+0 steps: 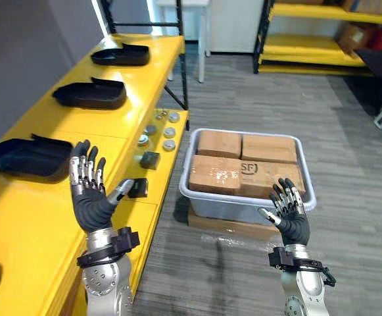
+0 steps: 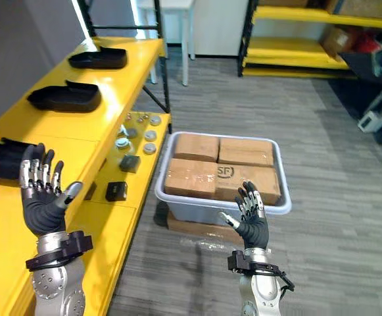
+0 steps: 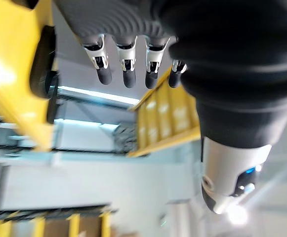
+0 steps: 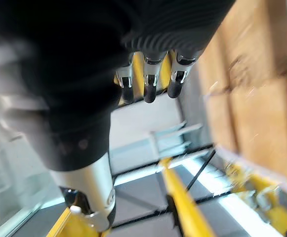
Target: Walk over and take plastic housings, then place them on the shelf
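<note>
L eye: left hand [image 1: 89,197] is up over the near end of the long yellow table [image 1: 26,220], fingers straight and spread, holding nothing. Right hand [image 1: 289,217] is up too, fingers spread and empty, in front of the grey plastic tub [image 1: 223,205]. The tub is packed w/ four brown cardboard boxes [image 1: 219,143] and stands on a flat cardboard box on the grey wood-look floor [image 1: 243,92]. The black plastic housings lie in a row along the table, well apart. Nearest housing [image 1: 29,158] is at the lower left frame edge, the next is beside the left hand, not touched. Then come the middle housing [image 1: 91,94] and far housing [image 1: 120,54]. Two small black blocks [image 1: 149,159] and some round silver discs [image 1: 169,131] sit on a lower yellow shelf, below the table top. A yellow shelving rack [image 1: 309,43] stands at the back of the room.

R eye: same scene, but the housing beside the left hand is cut off by the frame edge here, whereas the L eye has it whole.

L wrist: the hand's fingers [image 3: 126,69] are straight in a row w/ nothing between them. Yellow framing and a pale wall show blurred beyond.

R wrist: fingers [image 4: 150,84] are straight and empty. The cardboard boxes show past them to one side, w/ yellow bars beyond.
</note>
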{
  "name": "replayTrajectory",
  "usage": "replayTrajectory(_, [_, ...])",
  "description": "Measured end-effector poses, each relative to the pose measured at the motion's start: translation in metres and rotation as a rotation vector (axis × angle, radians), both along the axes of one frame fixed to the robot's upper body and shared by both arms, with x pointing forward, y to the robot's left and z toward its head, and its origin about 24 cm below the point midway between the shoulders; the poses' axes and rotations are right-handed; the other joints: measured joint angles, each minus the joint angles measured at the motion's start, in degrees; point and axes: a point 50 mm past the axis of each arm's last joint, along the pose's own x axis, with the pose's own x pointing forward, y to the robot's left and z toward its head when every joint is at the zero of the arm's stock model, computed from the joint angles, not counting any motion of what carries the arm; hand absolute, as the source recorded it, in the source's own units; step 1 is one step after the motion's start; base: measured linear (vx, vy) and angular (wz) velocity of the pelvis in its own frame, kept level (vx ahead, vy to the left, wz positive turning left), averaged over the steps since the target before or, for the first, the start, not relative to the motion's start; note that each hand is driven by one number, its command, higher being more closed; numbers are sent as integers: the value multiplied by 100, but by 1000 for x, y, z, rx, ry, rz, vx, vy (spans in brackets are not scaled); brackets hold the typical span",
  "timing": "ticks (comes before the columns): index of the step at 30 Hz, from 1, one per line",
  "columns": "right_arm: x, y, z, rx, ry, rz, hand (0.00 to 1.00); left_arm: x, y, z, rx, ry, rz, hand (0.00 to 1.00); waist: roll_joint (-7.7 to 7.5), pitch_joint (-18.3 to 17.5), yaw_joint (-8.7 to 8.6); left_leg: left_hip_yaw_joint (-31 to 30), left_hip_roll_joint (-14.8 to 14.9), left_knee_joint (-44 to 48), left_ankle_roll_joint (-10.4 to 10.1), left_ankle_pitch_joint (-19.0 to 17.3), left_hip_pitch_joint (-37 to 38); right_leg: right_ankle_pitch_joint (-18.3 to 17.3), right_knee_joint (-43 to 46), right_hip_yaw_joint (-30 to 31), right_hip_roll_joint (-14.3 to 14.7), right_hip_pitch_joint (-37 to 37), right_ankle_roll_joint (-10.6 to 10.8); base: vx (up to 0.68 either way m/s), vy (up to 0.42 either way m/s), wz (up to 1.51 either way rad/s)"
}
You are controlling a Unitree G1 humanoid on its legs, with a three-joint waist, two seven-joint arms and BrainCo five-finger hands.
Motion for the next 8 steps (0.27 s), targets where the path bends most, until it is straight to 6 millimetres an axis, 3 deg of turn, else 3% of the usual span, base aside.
replayTrajectory(2, [-1, -6, -14, -20, 67, -21, 0, 6, 2, -17, -29, 70, 0, 0, -2, -36, 11, -45, 169, -98, -60, 41, 97, 104, -31, 57, 180, 15, 8, 42, -178, -34])
replayTrajectory(5, [-5, -27, -52, -83, 249, -106, 0, 23, 0, -69, -101, 298, -32, 0, -3, -52, 2, -218, 214, -242, -90, 184, 235, 109, -51, 38, 256, 107, 8, 41, -115, -4])
replayTrajectory(8, [-13, -55, -103, -115, 517, -210, 0, 32, -9, -139, -85, 637, -121, 0, 20, -63, -3, -422, 190, -346, -180, 307, 383, 116, -104, -3, 226, 285, -3, 42, -31, 7])
